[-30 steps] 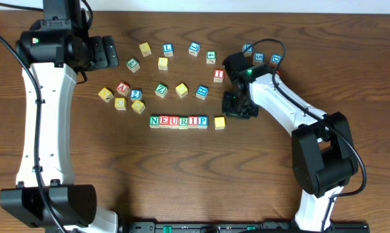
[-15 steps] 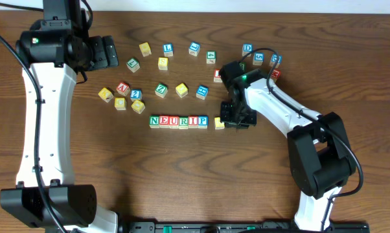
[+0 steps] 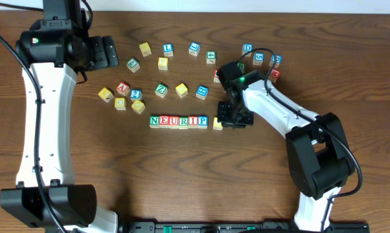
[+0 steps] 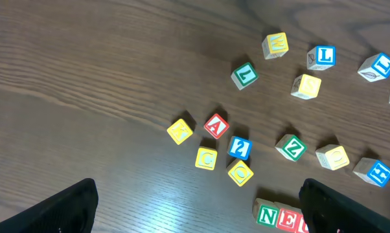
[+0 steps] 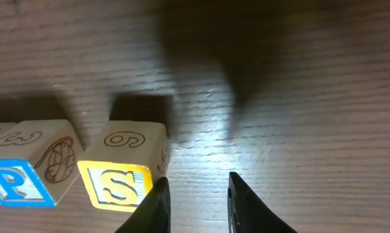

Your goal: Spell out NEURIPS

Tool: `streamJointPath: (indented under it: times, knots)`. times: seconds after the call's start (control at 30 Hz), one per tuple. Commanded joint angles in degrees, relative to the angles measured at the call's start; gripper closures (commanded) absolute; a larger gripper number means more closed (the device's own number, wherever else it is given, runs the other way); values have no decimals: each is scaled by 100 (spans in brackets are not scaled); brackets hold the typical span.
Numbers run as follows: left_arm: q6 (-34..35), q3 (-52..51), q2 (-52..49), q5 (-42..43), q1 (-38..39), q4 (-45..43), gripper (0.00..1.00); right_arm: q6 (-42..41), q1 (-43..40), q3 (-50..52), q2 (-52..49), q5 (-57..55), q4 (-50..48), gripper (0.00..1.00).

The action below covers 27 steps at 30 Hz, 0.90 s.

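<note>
Down comes the right hand from the loose cubes, now low over the worktop. Its fingers are set narrow with nothing between them. The yellow S cube sits just outside one finger, touching or nearly so. Beyond it, the NEURIP row waits across a small gap — a sideways nudge would finish the word. The left hand hangs wide and empty, well apart.
</note>
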<state>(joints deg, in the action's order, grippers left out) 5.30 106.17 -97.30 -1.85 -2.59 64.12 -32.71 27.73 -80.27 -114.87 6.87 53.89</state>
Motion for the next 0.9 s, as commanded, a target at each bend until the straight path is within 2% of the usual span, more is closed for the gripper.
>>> streamJointPath:
  times: [0.0,0.43,0.87]
  knots:
    - [-35,94,20,-31,-24,13,2,-118,68,42,37,39,-35,76]
    - [-35,94,20,-31,-24,13,2,-153,87,42,37,76,-144,75]
    - [-35,94,20,-31,-24,13,2,-44,76,42,37,-376,-254,73]
